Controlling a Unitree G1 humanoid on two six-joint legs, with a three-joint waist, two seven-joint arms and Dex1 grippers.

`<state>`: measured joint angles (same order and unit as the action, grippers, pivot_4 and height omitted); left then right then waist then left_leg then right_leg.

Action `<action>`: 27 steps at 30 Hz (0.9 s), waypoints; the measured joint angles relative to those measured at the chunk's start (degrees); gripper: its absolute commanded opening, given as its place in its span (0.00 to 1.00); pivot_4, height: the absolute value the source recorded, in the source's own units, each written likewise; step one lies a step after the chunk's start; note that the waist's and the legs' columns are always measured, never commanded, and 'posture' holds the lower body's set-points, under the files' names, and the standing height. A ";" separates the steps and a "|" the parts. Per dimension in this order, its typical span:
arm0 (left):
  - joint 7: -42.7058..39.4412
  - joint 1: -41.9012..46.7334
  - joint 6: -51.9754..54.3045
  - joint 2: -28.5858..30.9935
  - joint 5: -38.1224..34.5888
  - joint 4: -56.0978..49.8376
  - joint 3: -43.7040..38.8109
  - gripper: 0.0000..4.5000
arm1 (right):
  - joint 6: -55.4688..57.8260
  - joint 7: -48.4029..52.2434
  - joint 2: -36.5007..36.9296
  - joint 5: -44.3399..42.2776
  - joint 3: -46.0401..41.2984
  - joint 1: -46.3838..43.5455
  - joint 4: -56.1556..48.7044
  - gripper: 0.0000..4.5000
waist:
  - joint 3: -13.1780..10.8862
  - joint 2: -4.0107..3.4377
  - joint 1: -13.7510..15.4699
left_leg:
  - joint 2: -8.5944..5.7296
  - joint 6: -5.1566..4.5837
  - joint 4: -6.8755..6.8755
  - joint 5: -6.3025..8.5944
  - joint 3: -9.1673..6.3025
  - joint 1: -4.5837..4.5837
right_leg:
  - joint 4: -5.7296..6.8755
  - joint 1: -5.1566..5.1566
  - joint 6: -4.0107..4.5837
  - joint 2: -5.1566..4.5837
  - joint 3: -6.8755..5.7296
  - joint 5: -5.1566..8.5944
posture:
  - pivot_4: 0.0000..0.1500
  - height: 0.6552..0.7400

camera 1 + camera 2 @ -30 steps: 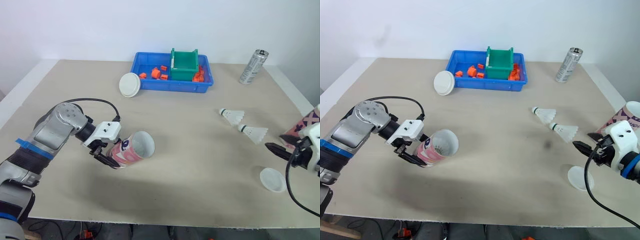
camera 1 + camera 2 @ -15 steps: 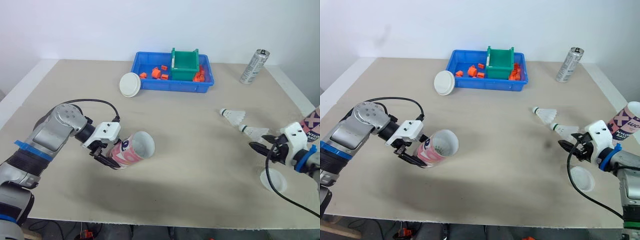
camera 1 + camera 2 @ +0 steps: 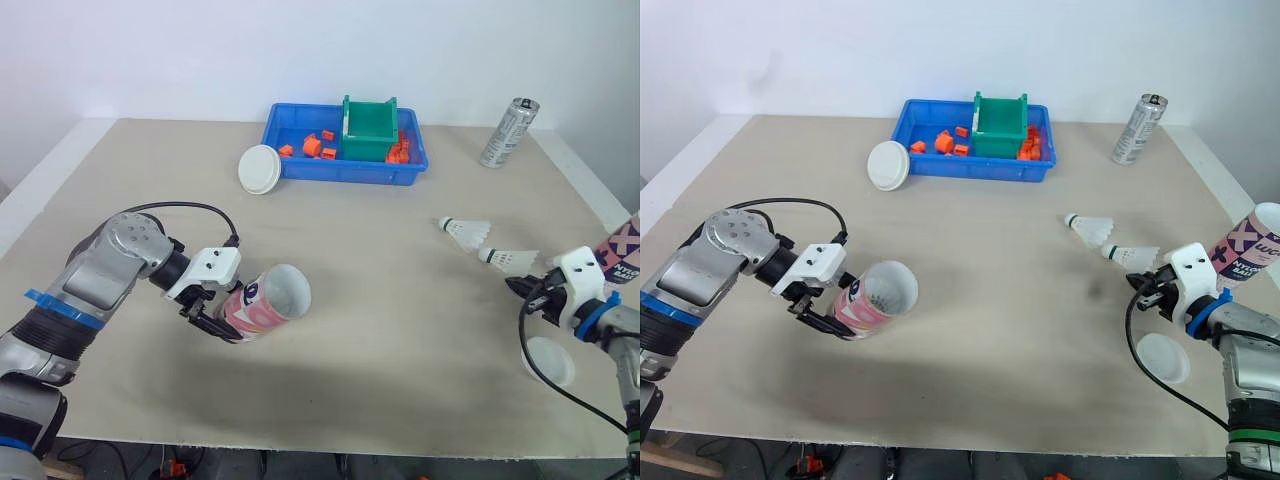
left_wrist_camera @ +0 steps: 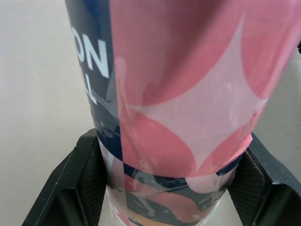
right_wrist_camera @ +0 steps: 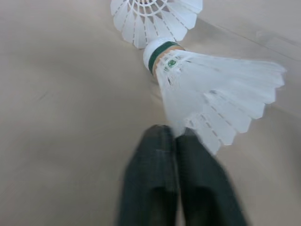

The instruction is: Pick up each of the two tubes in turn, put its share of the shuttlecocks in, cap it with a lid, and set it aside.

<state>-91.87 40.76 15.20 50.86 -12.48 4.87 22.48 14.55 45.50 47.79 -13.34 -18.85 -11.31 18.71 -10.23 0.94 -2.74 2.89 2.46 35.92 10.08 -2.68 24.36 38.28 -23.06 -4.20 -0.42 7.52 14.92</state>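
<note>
The left claw [image 3: 212, 312] is clamped on the first tube [image 3: 268, 302], one finger on each side of its lower end. The tube is held tilted just off the table [image 3: 380, 330], and its open mouth points away from the claw toward the right arm. No shuttlecock shows at the mouth, so I judge the filling step is only starting.

The right claw [image 3: 522, 289] is low over the table with its fingers [image 5: 153, 183] pressed together. Their tips are at the feather edge of the near shuttlecock [image 3: 510, 259], which lies on its side just ahead of them. Whether a feather is pinched I cannot tell, but the cork is not held. A second shuttlecock [image 3: 465, 230] lies just beyond the first. The second tube [image 3: 622, 250] stands behind this claw, and a lid [image 3: 549, 361] lies just beside it on the near side. Another lid [image 3: 260, 168] is well apart from both claws.

The step in hand looks like fetching the first shuttlecock. The next move likely calls for the right claw to part its fingers, close on the shuttlecock, lift it, carry it across and feed it cork-first into the waiting mouth.
</note>
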 measured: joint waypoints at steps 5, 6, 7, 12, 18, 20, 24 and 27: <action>-0.17 0.02 -0.03 -0.24 0.07 0.08 0.05 0.72 | 3.46 -0.08 1.48 -3.05 -2.73 1.39 -10.29 0.01 | -0.02 -0.18 -0.04 | 0.00 0.00 0.02 0.00 0.04 0.00 | 0.01 -0.02 0.01 0.00 0.05 -0.01 | 1.00 0.89; -0.20 0.03 -0.11 -0.47 0.06 0.12 0.09 0.72 | 4.36 0.37 2.12 -3.88 -2.96 1.00 -12.72 0.01 | -0.02 -0.18 -0.04 | 0.00 0.00 0.02 0.00 0.03 -0.01 | 0.01 -0.02 0.02 0.01 0.05 -0.03 | 1.00 0.89; -0.21 0.06 -0.20 -0.60 0.07 0.14 0.14 0.72 | 5.00 0.86 3.01 -4.53 -2.97 0.60 -15.27 0.01 | -0.02 -0.18 -0.04 | 0.00 0.00 0.02 0.00 0.02 -0.02 | 0.01 -0.02 0.03 0.01 0.04 -0.03 | 1.00 0.89; -0.21 0.11 -0.35 -0.86 0.01 0.22 0.15 0.72 | 7.24 2.94 6.15 -5.59 -2.95 0.36 -22.59 0.01 | -0.03 -0.17 0.05 | 0.00 0.00 0.02 0.00 0.02 0.05 | -0.01 -0.03 0.02 0.00 0.04 0.02 | 1.00 0.89; -0.68 0.36 -0.37 -0.77 0.04 0.75 0.19 0.72 | 9.16 8.05 10.93 -9.06 0.33 -6.12 -33.57 0.01 | -0.03 -0.25 -0.05 | 0.02 0.00 0.00 0.00 0.03 0.06 | 0.01 -0.12 0.04 0.01 0.04 0.00 | 1.00 0.89; -0.70 0.46 -0.47 -0.86 0.04 0.96 0.23 0.72 | 9.57 11.11 11.66 -10.59 5.68 -10.25 -39.67 0.01 | -0.04 -0.23 -0.08 | 0.06 0.00 0.01 0.00 0.01 0.04 | 0.02 -0.11 0.08 0.04 0.01 -0.01 | 1.00 0.89; -0.71 0.77 -0.96 -1.42 0.03 1.31 0.29 0.72 | 6.92 18.86 11.31 -9.39 20.31 -18.33 -45.97 0.01 | -0.06 -0.21 0.05 | 0.04 0.01 0.07 -0.01 0.03 0.19 | -0.01 -0.21 0.07 0.01 0.02 0.00 | 1.00 0.89; -0.72 0.79 -1.01 -1.61 -0.18 1.26 0.27 0.72 | 5.01 22.13 10.15 -8.87 23.95 -22.61 -46.27 0.01 | -0.06 -0.20 0.18 | 0.01 0.02 0.13 0.00 0.02 0.37 | -0.08 -0.30 0.02 -0.02 0.03 0.02 | 1.00 0.89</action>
<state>-92.59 41.55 14.19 49.24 -12.66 6.13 22.75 19.55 67.63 57.95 -22.21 5.10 -33.92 -27.56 -10.29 0.74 -2.56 2.91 2.48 36.05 10.08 -2.66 24.72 38.21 -23.35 -4.18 -0.44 7.55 14.94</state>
